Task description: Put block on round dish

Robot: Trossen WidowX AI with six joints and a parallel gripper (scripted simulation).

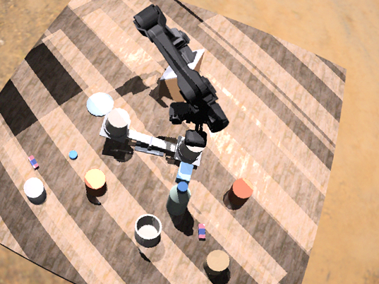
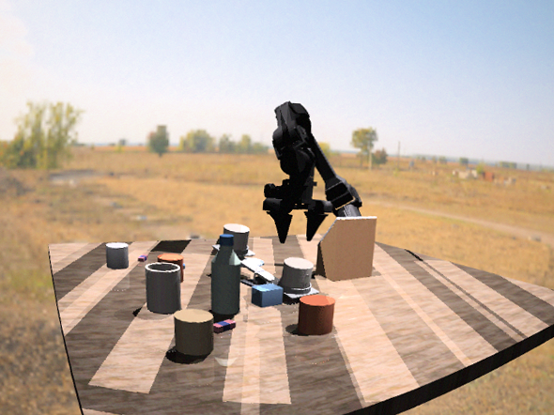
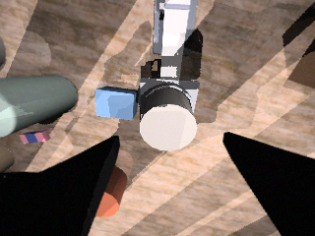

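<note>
Two grey-white cups stand upside down on the balance (image 1: 151,142) (image 3: 176,36). The left cup (image 1: 117,123) (image 2: 235,240) is at the beam's left end in the top view. The right cup (image 1: 188,154) (image 2: 296,275) (image 3: 168,127) is at its right end, which looks lower than the left. My gripper (image 2: 296,241) (image 3: 170,139) is open and empty, pointing down above the right cup, with its fingertips higher than the cup top. The pale round dish (image 1: 99,103) lies beside the left cup with nothing on it. The hidden block does not show.
A blue box (image 1: 185,172) (image 2: 267,294) (image 3: 115,103) sits close beside the right cup. A bottle (image 1: 178,201) (image 2: 225,284) stands beyond it. A red cylinder (image 1: 241,189) (image 2: 316,315) is nearby. A brown panel (image 2: 350,251) stands near the arm. Several cylinders and an open grey container (image 2: 163,291) stand farther off.
</note>
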